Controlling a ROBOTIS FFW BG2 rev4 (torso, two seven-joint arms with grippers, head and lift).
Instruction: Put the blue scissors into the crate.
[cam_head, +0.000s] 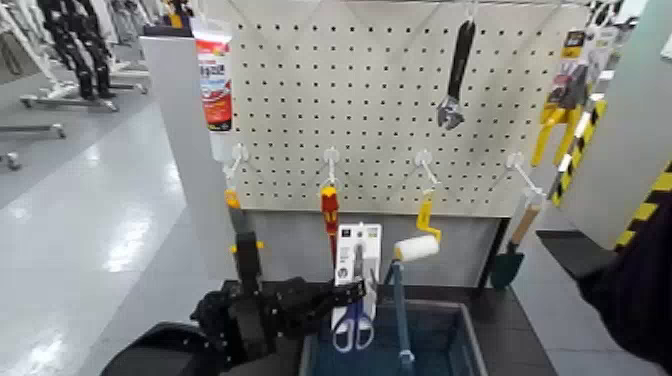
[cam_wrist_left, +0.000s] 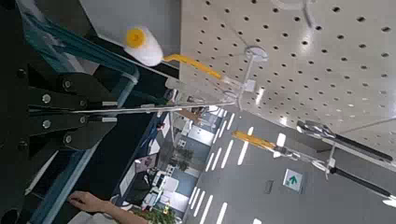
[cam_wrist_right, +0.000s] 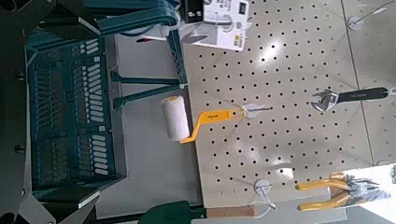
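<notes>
The blue scissors (cam_head: 353, 322), on their tall white card, hang upright with the blue loop handles low, just above the near rim of the crate (cam_head: 470, 335). The left gripper (cam_head: 345, 293) has its fingers closed on the card's left edge from the side; the left wrist view shows the card edge-on, pinched between them.

The grip is at one edge only, so the card could pivot or slip out if the arm moves quickly. It stands just beside the blue handle of the crate, which stands up below the yellow-handled paint roller, and beside the red-and-yellow screwdriver (cam_head: 329, 212) behind it; either could snag the card. Letting go too near the rim might tip the card outside the crate.

The right arm waits at the right side; its fingers are spread.
</notes>
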